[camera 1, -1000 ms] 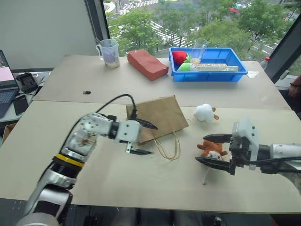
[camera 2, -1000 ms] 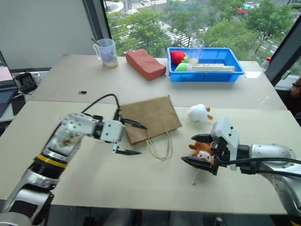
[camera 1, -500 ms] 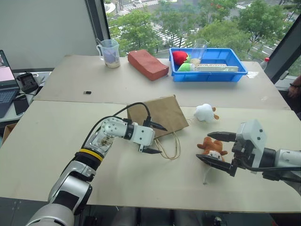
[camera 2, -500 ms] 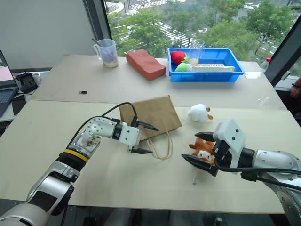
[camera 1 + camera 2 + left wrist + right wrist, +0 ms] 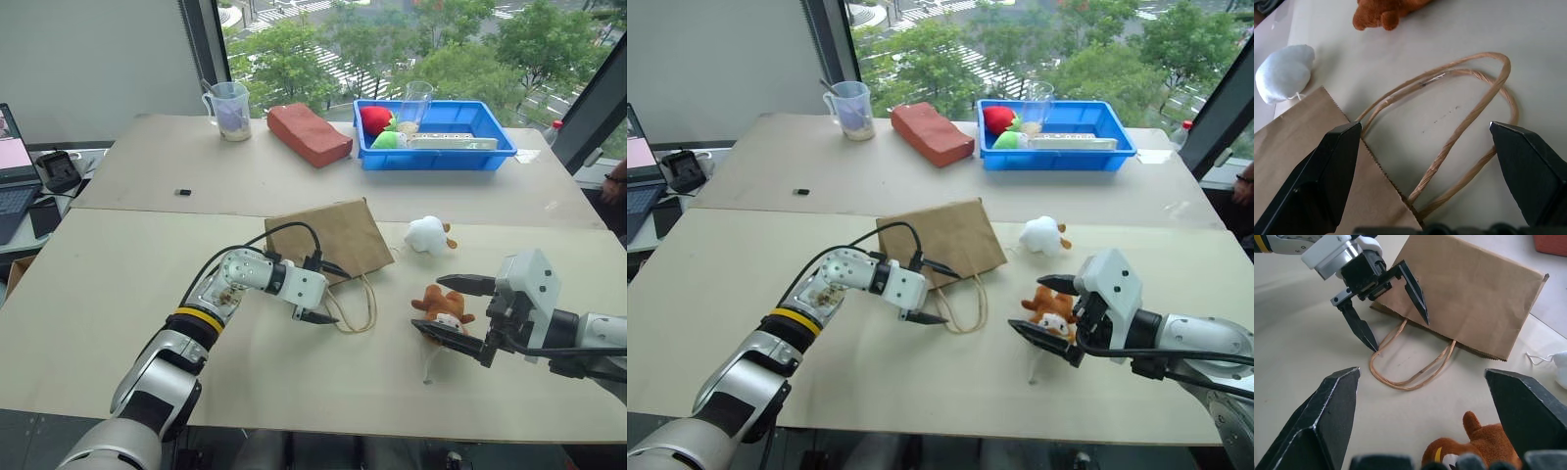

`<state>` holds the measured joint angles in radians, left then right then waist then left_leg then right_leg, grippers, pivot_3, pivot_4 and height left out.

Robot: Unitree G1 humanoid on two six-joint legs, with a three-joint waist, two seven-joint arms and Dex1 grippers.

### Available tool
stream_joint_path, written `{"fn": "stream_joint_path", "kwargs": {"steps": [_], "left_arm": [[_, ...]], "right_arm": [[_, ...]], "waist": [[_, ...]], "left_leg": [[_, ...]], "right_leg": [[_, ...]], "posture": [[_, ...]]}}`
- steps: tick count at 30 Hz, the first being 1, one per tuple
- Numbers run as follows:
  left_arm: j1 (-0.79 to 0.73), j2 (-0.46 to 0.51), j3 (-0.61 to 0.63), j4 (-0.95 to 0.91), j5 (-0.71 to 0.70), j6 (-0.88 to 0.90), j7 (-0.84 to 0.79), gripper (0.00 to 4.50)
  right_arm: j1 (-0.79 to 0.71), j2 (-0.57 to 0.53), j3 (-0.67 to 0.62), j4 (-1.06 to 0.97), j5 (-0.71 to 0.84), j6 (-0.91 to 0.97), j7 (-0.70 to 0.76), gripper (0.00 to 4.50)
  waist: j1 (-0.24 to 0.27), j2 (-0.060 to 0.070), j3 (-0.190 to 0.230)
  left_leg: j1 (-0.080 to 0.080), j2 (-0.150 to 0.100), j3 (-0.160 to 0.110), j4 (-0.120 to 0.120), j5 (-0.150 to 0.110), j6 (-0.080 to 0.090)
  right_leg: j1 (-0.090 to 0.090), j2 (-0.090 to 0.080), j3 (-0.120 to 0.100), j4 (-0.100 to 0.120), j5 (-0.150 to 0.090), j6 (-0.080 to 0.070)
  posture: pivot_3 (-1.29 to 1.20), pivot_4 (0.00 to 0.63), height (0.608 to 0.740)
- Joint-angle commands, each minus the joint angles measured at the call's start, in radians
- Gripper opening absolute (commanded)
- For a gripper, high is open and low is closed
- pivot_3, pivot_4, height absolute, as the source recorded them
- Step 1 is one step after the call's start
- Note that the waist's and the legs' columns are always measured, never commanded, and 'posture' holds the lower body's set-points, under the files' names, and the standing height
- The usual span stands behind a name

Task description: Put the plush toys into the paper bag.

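Lying flat on the table point(image 5: 118, 294), the paper bag point(image 5: 331, 238) has its two cord handles point(image 5: 358, 308) trailing toward the robot; the left gripper point(image 5: 328, 292) reaches over them at the bag's mouth, fingers spread wide and empty; the brown toy point(image 5: 444, 305) lies on the table below the wide-apart fingers of the right gripper point(image 5: 453, 308), not clamped; the white toy point(image 5: 428, 234) rests just beside the bag, near the brown one.

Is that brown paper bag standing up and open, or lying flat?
Lying flat and closed: the paper bag rests on its side, with its cord handles spread on the table.
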<state>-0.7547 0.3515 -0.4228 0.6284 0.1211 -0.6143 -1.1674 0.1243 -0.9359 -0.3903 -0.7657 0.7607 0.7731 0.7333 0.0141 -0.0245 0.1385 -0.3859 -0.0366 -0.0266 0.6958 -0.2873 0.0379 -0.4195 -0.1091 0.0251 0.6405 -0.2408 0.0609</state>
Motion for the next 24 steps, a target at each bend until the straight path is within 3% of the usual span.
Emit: {"fn": "stream_joint_path", "kwargs": {"steps": [1,3,13,16,24], "left_arm": [[-0.028,-0.026,-0.015,0.025,0.014,-0.041,0.017,4.45],[-0.028,-0.038,-0.012,0.029,-0.005,-0.045,0.011,4.45],[-0.008,-0.058,0.008,-0.028,-0.109,0.022,-0.075,0.01],[0.003,-0.062,0.048,-0.097,-0.199,0.174,-0.103,0.01],[0.007,0.0,0.192,-0.351,-0.465,0.781,-0.127,0.01]], "right_arm": [[-0.001,-0.007,-0.027,-0.019,0.004,-0.006,-0.001,4.5],[-0.002,-0.006,-0.029,-0.017,0.005,-0.005,-0.003,4.5],[-0.012,0.003,-0.015,-0.003,0.003,-0.007,-0.016,4.5],[-0.017,0.007,-0.006,-0.003,0.001,-0.01,-0.024,4.5],[-0.027,0.037,0.025,-0.007,-0.008,-0.012,-0.058,4.5]], "waist": [[0.0,0.0,0.0],[-0.001,0.0,0.0],[-0.003,0.0,0.0],[-0.003,0.0,0.0],[-0.008,0.0,0.0]], "left_leg": [[0.0,0.0,0.0,0.0,0.0,0.0],[0.0,0.0,0.0,0.0,0.0,0.0],[0.0,0.0,0.0,0.0,0.0,0.0],[0.0,0.0,0.0,0.0,0.0,0.0],[0.002,0.001,0.0,0.005,0.0,0.001]], "right_leg": [[0.0,0.0,0.0,0.0,0.0,0.0],[0.0,0.0,0.0,0.0,0.0,0.0],[0.0,0.0,0.0,0.0,0.0,0.001],[0.0,0.0,0.0,0.001,0.0,0.001],[0.002,0.001,0.001,0.005,0.001,0.001]], "posture": [[0.0,0.15,0.74],[0.0,0.15,0.74],[0.0,0.15,0.74],[0.0,0.15,0.74],[0.0,0.15,0.74]]}}
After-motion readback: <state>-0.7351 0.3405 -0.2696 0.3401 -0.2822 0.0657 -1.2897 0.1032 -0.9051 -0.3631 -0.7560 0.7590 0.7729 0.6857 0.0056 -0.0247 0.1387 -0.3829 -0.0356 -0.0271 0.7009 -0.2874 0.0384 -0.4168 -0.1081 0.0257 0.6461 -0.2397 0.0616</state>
